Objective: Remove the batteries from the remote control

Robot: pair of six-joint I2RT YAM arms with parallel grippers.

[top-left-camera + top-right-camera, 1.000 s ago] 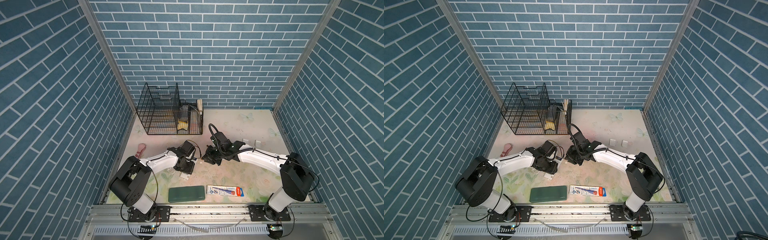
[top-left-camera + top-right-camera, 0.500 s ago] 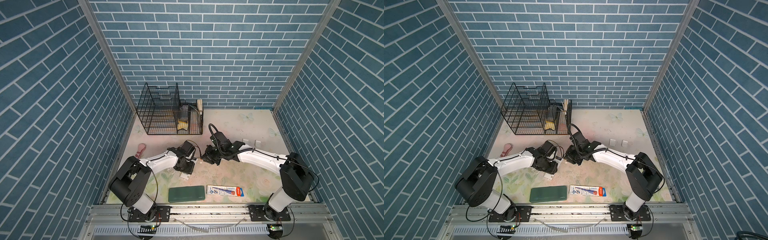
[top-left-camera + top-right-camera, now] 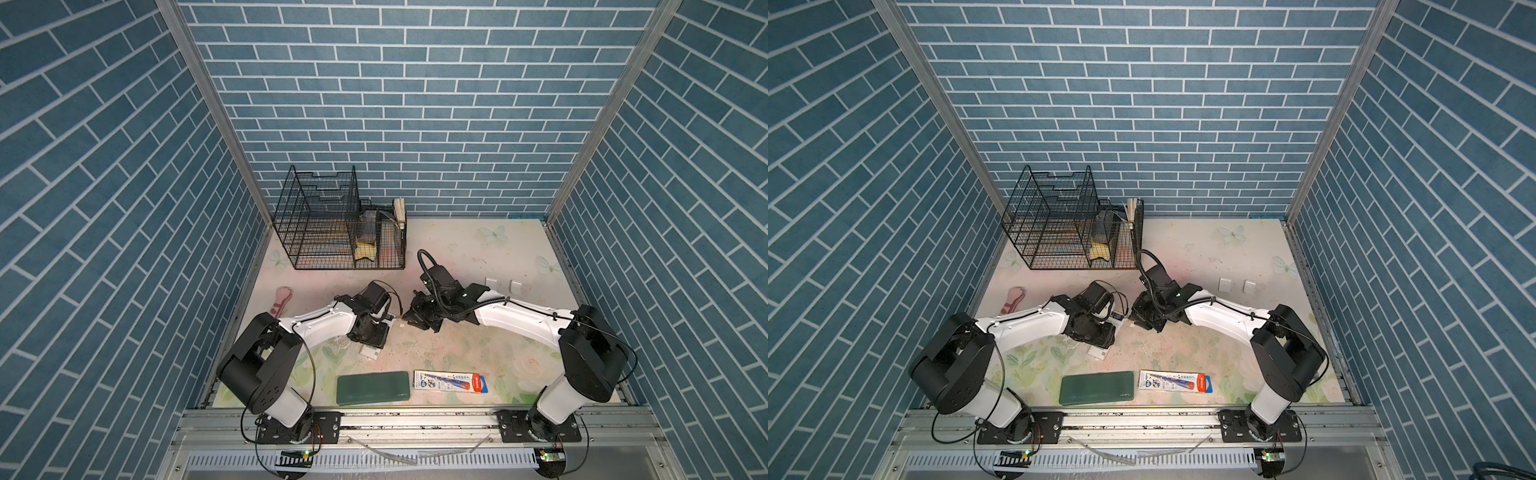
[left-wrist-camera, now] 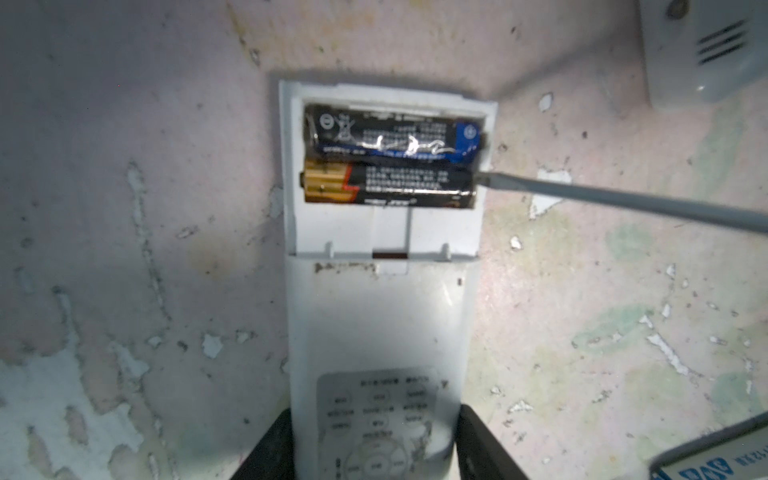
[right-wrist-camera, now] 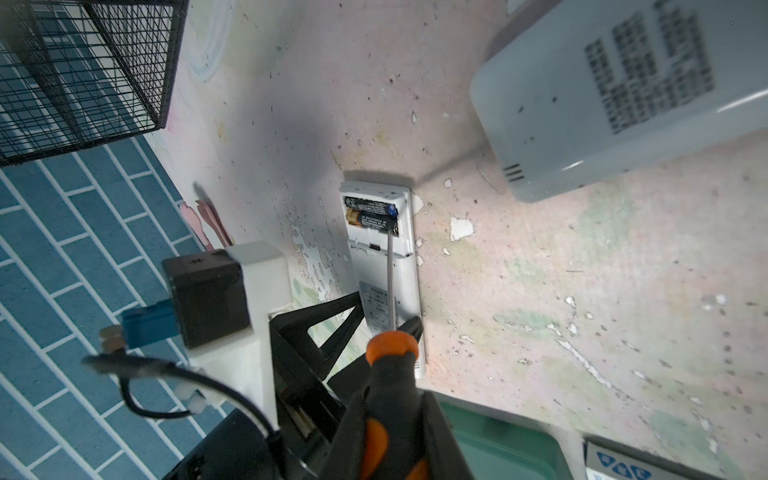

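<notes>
The white remote control (image 4: 380, 316) lies back-up on the table, held at its lower body by my left gripper (image 4: 376, 449), whose black fingers (image 4: 266, 453) press on both sides. In its open compartment sit two batteries: a black-and-blue one (image 4: 395, 135) and a black one with a gold end (image 4: 399, 187). My right gripper (image 5: 390, 415) is shut on an orange-and-black screwdriver (image 5: 390, 374). The screwdriver's shaft (image 4: 623, 199) reaches the gold-ended battery's dark end. In both top views the left gripper (image 3: 374, 332) and right gripper (image 3: 417, 320) meet mid-table.
A white vented box (image 5: 623, 91) lies just beyond the remote. A black wire basket (image 3: 336, 232) stands at the back left. A green case (image 3: 373, 387) and a flat packet (image 3: 451, 381) lie near the front edge. A pink object (image 3: 282, 299) lies at the left.
</notes>
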